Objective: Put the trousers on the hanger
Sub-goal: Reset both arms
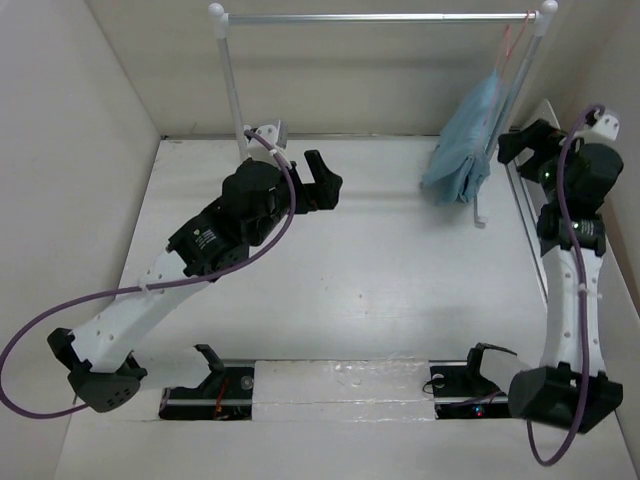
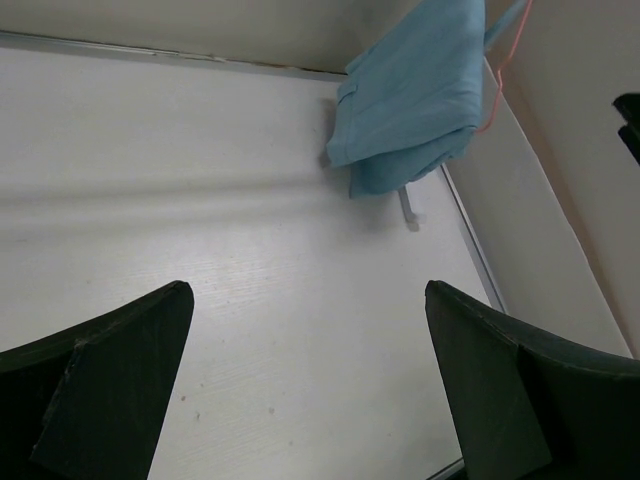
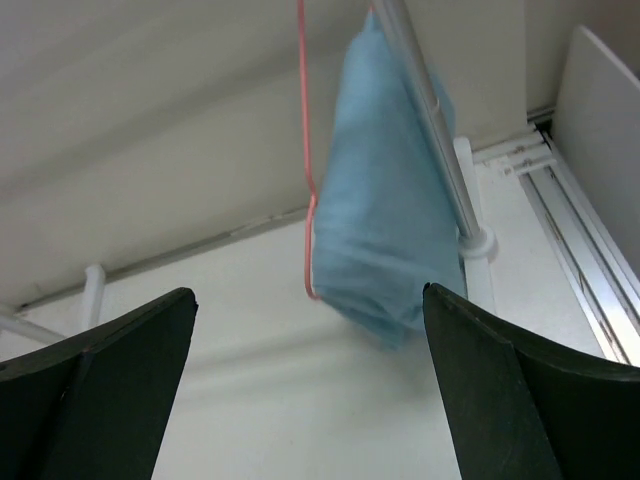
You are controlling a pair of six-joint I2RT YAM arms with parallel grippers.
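1. Black fingers of my left gripper [image 2: 308, 300] stand wide apart with nothing in them. They hang over the bare white table [image 1: 380, 290], well away from the cloth. I see little risk here, unless I swing this arm far to the right.
2. My right gripper [image 3: 308, 295] is wide open too, and it holds nothing. It sits near the trousers [image 3: 385, 220] and points at them. This is the risky one. If I push it forward or lift it fast, a finger could hit the cloth.
3. The blue trousers hang folded over the hanger [image 3: 305, 150] at the right end of the rack, so the job looks done. They look bunched up and thicker on one side. A bump could make them slide off and drop to the table. Their low end does not touch the table.
4. The pink hanger is very thin. A small knock could make it swing a lot.
5. Its hook sits on the rail [image 1: 380, 17], right by the end post. A push from below could lift the hook off, and then it all falls.
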